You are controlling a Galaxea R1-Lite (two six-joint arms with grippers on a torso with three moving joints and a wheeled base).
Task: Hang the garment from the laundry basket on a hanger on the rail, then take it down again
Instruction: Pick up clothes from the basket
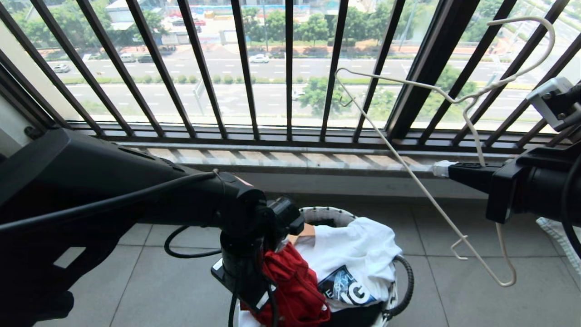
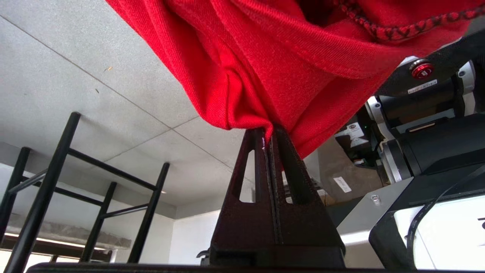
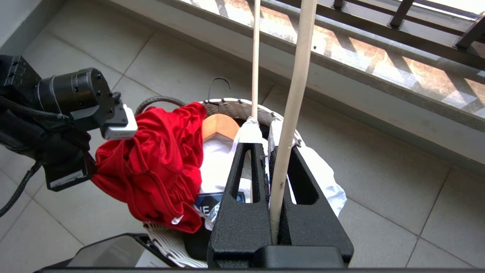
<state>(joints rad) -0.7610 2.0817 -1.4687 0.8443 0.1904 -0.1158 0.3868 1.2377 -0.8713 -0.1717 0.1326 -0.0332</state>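
The garment (image 1: 295, 290) is pinched between the closed jaws of the left gripper (image 2: 269, 132) above the laundry basket (image 1: 324, 213), at six o'clock. At three o'clock, the hanger (image 1: 408, 177) is clamped by the right gripper (image 3: 267, 144).

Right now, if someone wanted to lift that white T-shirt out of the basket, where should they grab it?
Probably the bunched fold at the top of the white T-shirt, from above on the window side: it stands proud of the basket, clear of the red shirt.

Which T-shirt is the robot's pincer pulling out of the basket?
The red T-shirt, pinched in the shut left pincer. The white T-shirt with the blue graphic lies loose in the laundry basket, ungripped.
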